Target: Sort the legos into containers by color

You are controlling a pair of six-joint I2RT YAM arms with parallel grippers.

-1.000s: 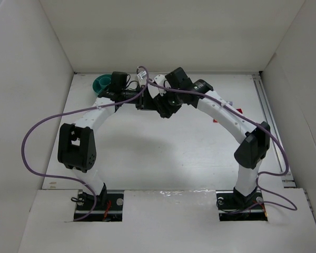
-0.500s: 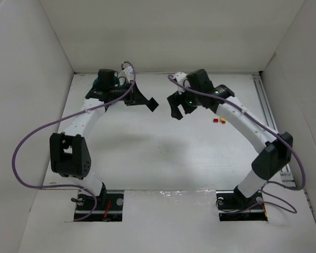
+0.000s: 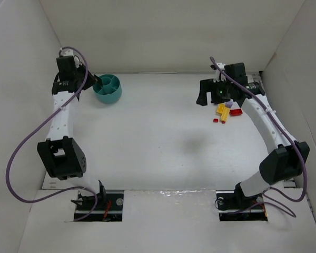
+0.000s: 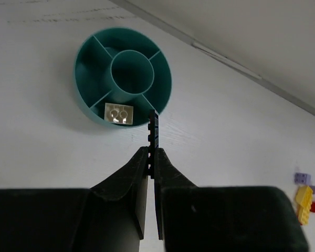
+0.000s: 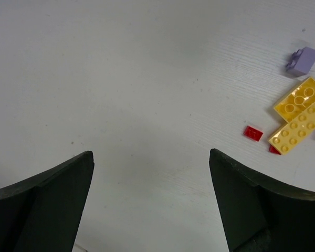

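Observation:
The teal bowl (image 3: 107, 88) (image 4: 123, 79) stands at the back left, with a pale brick (image 4: 118, 113) lying in its nearest compartment. My left gripper (image 3: 90, 80) (image 4: 151, 153) hovers just short of the bowl, shut on a thin dark lego plate (image 4: 154, 134) that sticks out edge-on towards the rim. The other legos (image 3: 224, 112) lie at the back right: a purple brick (image 5: 303, 61), two yellow plates (image 5: 299, 98) (image 5: 299, 127) and a few red pieces (image 5: 253, 133). My right gripper (image 3: 206, 97) (image 5: 151, 155) is open over bare table, left of that pile.
White walls enclose the table on the left, back and right. A metal rail (image 3: 268, 113) runs along the right edge. Purple cables loop off both arms.
Both arms have swung apart from the middle: the left one to the bowl at the back left, the right one to the brick pile. The right gripper has opened.

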